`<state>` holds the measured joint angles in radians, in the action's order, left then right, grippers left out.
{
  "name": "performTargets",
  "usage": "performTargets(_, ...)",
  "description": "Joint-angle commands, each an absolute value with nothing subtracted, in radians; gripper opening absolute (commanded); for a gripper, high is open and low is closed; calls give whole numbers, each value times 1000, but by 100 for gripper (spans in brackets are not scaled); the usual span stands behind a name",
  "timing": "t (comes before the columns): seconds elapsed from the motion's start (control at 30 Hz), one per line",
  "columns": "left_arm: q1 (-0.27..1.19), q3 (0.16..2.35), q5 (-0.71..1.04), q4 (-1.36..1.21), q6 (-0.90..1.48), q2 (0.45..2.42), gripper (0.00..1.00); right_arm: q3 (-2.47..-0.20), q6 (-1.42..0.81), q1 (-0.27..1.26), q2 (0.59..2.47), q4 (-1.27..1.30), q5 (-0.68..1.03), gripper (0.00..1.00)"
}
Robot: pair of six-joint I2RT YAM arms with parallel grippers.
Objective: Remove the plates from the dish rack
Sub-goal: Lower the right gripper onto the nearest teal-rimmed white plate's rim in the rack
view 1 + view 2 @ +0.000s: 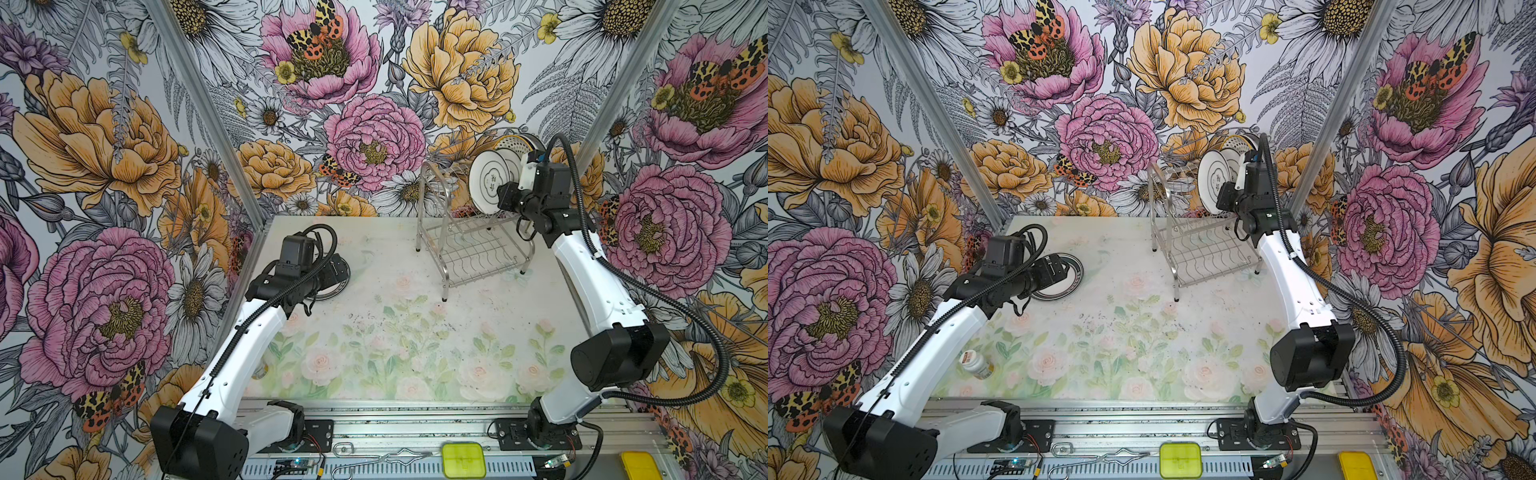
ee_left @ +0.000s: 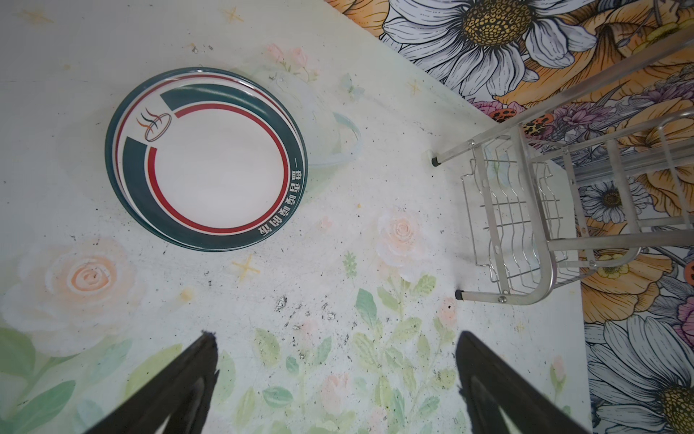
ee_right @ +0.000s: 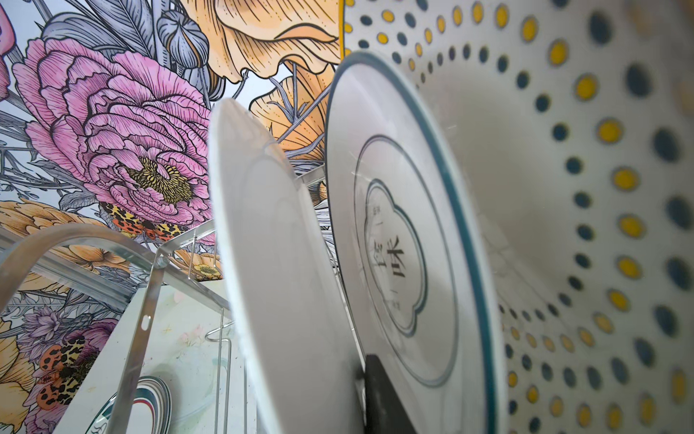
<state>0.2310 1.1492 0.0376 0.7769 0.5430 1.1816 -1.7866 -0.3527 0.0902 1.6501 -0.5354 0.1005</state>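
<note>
Right wrist view: three glossy round plates upright in the rack point(image 3: 152, 297): plain white point(image 3: 270, 263), teal-rimmed point(image 3: 394, 255), yellow-and-blue dotted point(image 3: 563, 188).
Rack: shiny steel wire, wavy grid shelf, arched hoops, at rear right of bench point(image 1: 395, 291).
Right gripper point(image 1: 500, 194): one black finger point(image 3: 386, 398) between the front two plates; whether it grips cannot be told.
Left gripper point(image 2: 336, 338): spread wide, holding nothing.
Stack point(image 2: 218, 169): teal-and-red-ringed plates flat on bench, left; count unclear.

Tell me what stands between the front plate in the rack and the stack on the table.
Nothing lies on the table between them. But the rack's arched end hoop stands on the stack's side of the front plate, and the open left hand hangs partly over the stack.
</note>
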Motion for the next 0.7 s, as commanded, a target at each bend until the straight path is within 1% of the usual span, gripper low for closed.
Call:
performTargets(0.0, 222, 1129, 50, 750, 543, 1177, 99, -1773, -337, 92, 1647, -535, 91, 21)
performTargets(0.13, 221, 1128, 52, 746, 545, 1179, 98, -1769, -334, 93, 1638, -535, 85, 14)
performTargets(0.27, 220, 1125, 44, 747, 551, 1181, 99, -1769, -328, 92, 1630, -534, 81, 11)
performTargets(0.43, 220, 1124, 63, 742, 553, 1196, 99, -1782, -312, 94, 1627, -532, 72, 6)
performTargets(0.67, 224, 1125, 65, 739, 560, 1207, 99, -1836, -273, 107, 1624, -531, 34, 0)
